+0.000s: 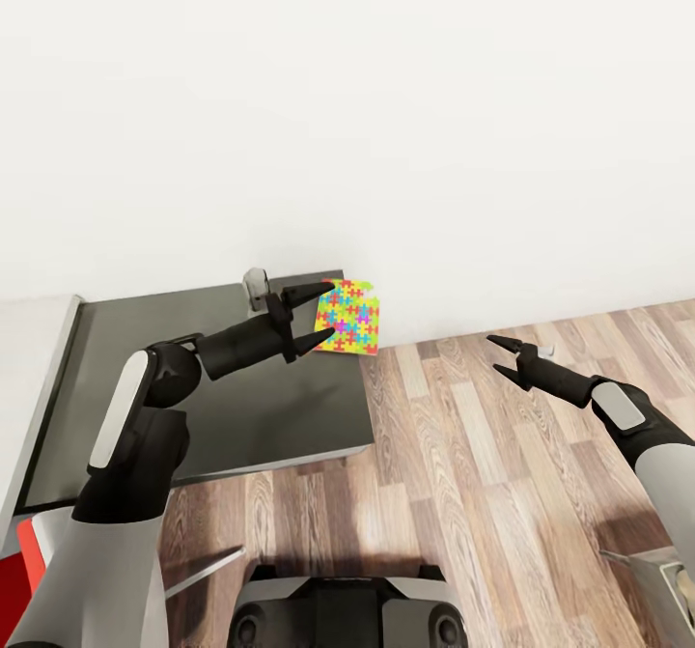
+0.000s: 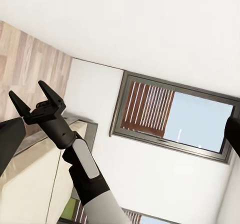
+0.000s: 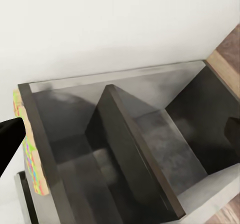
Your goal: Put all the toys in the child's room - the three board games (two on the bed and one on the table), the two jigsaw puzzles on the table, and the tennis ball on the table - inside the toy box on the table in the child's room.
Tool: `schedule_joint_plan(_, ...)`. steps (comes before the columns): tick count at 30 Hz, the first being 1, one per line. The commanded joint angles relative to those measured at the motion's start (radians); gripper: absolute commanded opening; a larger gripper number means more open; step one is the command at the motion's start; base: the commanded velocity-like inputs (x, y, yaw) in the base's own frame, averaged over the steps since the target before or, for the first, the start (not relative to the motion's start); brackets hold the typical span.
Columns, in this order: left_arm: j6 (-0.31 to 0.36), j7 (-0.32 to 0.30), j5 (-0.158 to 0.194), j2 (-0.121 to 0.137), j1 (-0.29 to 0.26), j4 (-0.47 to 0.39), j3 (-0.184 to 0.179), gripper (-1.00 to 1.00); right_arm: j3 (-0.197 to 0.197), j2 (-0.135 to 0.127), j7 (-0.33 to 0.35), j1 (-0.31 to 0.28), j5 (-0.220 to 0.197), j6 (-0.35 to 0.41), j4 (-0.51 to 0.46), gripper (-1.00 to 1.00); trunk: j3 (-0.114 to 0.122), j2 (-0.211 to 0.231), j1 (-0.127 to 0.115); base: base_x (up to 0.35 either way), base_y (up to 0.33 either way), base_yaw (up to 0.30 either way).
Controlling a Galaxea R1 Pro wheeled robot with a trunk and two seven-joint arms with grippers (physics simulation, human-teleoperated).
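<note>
The left gripper (image 1: 321,316), black fingers spread wide, holds nothing and hovers over the dark grey rectangular table (image 1: 232,407), its tips framing the bright multicoloured jigsaw puzzle sheet (image 1: 349,317) at three o'clock, on the table's far right corner. The right gripper (image 1: 504,356), also parted and empty, hangs over the wood-plank floor (image 1: 483,493) at four o'clock.

Left gripper (image 1: 320,318) open by puzzle (image 1: 348,317); right gripper (image 1: 502,355) open over floor (image 1: 463,455)
</note>
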Motion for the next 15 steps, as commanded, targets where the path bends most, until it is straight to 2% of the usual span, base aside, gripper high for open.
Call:
schedule_joint_plan(1,0.001,0.010,0.010,-0.001,-0.001,-0.001,0.001,1.00,0.000,0.000,0.001,-0.001,-0.003,0.006,0.000,1.00,-0.002,-0.002,0.001,0.000,0.000,0.000)
schedule_joint_plan(10,0.001,0.010,0.010,-0.001,-0.001,-0.001,0.000,1.00,-0.001,-0.001,0.001,-0.001,-0.004,0.005,0.001,1.00,-0.005,-0.002,0.001,0.000,0.000,0.002)
schedule_joint_plan(15,0.001,0.010,0.010,-0.002,-0.001,-0.001,0.000,1.00,0.000,-0.001,0.001,-0.001,-0.004,0.005,0.001,1.00,-0.006,-0.002,0.001,0.000,0.000,0.085)
